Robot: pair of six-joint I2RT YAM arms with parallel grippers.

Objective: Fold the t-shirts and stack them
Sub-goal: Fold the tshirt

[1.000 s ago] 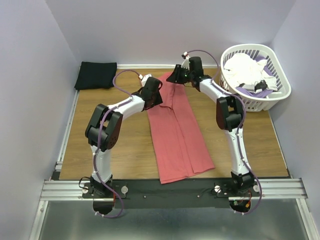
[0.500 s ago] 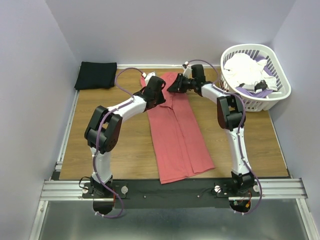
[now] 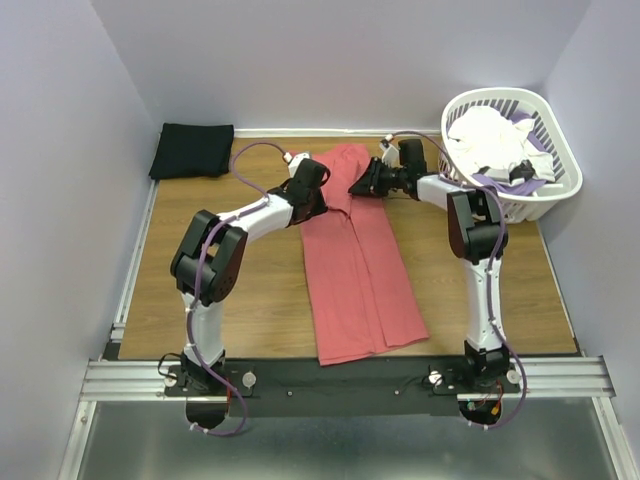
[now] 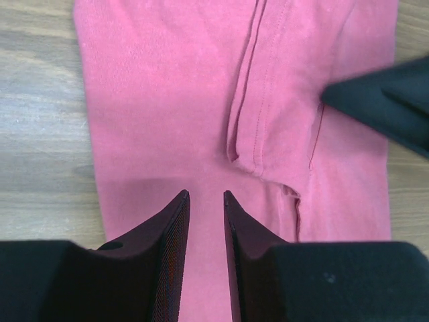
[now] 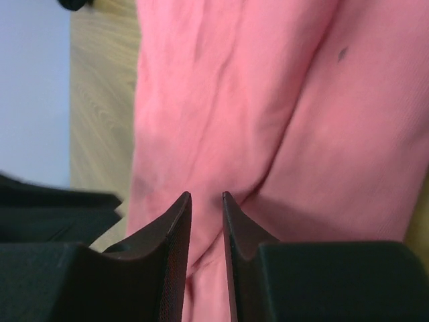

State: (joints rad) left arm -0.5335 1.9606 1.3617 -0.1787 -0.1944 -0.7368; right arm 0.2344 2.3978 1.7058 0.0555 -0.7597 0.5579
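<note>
Half done, seemingly, with black shirt point(image 3: 191, 150) lying folded at far left: far part of red shirt point(image 3: 355, 270), lying mid-table as a long strip, just under left gripper point(image 4: 205, 193) and right gripper point(image 5: 205, 194), both empty and nearly closed, awaiting crosswise folding and stacking.

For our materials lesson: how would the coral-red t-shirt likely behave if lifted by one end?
Probably floppy: the coral-red t-shirt lies flat with soft creases, so it would likely drape and sag. Likely light for its size, being thin cloth. Its folded layers may slip open.
</note>
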